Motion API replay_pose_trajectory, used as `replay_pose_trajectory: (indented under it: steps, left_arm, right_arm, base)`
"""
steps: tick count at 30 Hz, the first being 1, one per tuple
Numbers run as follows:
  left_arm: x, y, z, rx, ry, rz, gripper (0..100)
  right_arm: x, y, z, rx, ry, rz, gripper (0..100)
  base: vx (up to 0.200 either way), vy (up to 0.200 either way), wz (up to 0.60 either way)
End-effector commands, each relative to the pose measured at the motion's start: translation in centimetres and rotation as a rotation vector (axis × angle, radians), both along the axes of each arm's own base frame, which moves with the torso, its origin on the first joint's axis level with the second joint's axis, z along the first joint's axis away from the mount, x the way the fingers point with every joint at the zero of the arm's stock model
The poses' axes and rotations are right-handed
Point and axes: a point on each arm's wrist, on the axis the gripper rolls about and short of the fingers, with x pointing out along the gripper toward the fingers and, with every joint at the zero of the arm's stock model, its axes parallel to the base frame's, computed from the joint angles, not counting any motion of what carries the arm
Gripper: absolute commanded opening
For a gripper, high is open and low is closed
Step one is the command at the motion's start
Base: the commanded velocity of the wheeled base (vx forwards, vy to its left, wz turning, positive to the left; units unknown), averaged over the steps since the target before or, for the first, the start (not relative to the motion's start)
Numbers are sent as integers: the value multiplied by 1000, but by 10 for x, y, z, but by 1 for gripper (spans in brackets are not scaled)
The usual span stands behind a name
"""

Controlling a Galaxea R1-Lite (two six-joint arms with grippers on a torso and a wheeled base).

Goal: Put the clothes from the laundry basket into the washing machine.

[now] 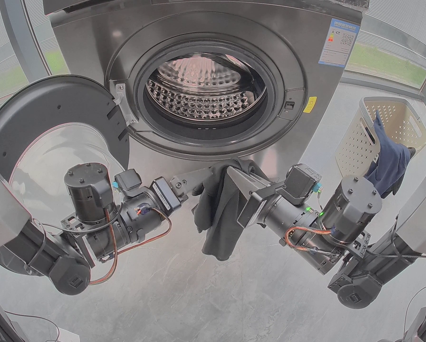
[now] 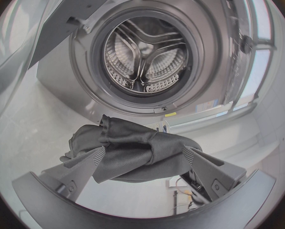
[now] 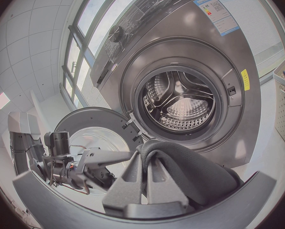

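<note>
A dark grey garment hangs in front of the washing machine, just below its round opening. My right gripper is shut on the garment's upper edge; in the right wrist view the cloth is pinched between its closed fingers. From the other side, my left gripper meets the same garment. Its fingers stand wide apart, with the bunched cloth lying across the gap. The steel drum holds no clothes. The cream laundry basket stands at the right, a blue garment draped over its rim.
The washer door is swung fully open at the left, close behind my left arm. The grey floor in front of the machine is bare. Windows run along the walls behind and beside the washer.
</note>
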Motion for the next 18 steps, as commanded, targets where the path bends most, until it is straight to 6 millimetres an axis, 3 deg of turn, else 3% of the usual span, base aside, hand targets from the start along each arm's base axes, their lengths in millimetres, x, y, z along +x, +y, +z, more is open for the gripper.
replay_pose_trajectory:
  steps: [1, 8, 18]
  left_arm:
    - [-8, 3, -10, 78, -59, -7, 100]
    - [-7, 7, -7, 91, -97, 7, 100]
    - [-3, 6, -2, 70, -118, 12, 100]
  right_arm:
    - [1, -1, 0, 5, 1, 8, 0]
    - [-4, -7, -8, -81, -23, 165, 0]
    - [-3, -7, -10, -118, -55, 211, 0]
  base:
    - [0, 0, 0]
    - [0, 0, 0]
    - [0, 0, 0]
